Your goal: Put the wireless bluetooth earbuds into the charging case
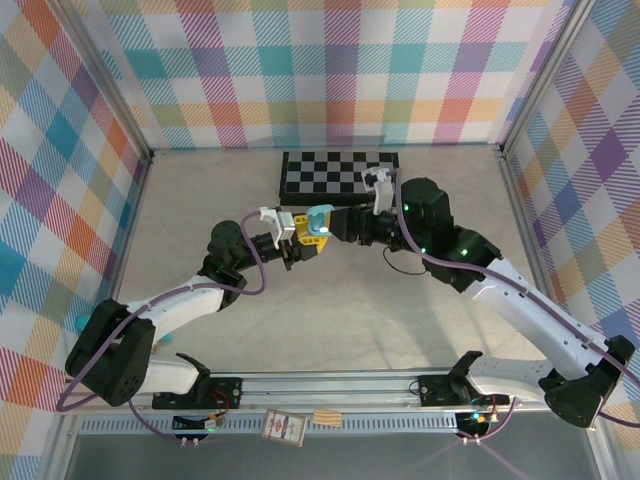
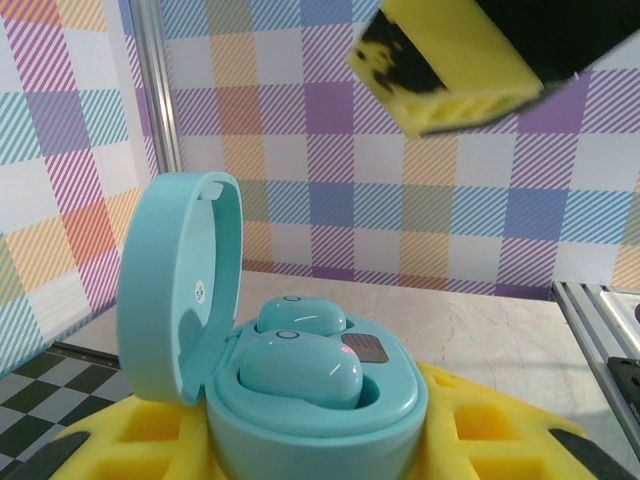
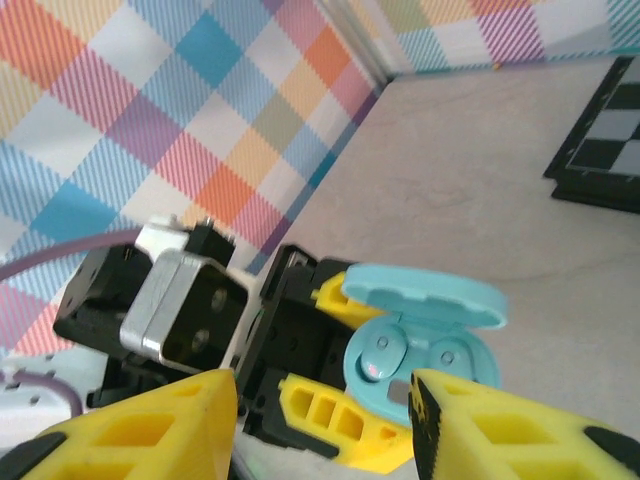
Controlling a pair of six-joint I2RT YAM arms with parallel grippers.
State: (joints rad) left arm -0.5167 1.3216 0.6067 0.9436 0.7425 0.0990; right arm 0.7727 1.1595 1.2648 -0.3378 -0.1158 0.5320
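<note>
The teal charging case [image 2: 322,418] is held clear above the tabletop [image 1: 330,325], pinched at its base by the left pincer [image 1: 300,233]. Its lid [image 2: 176,290] is swung upright, so the wells are presented to the opposite arm. Two teal earbuds [image 2: 300,368] are seen lying side by side in those wells, the nearer one perhaps riding slightly high, though that cannot be told for certain. The right pincer [image 3: 320,428] is spread, with nothing between its yellow fingers, and is poised just beside the open mouth of the case. The case is judged to be lifted and tilted this way so that the second arm can be brought in from the front. A chequered mat [image 1: 338,172] is left at the far side, well apart.
</note>
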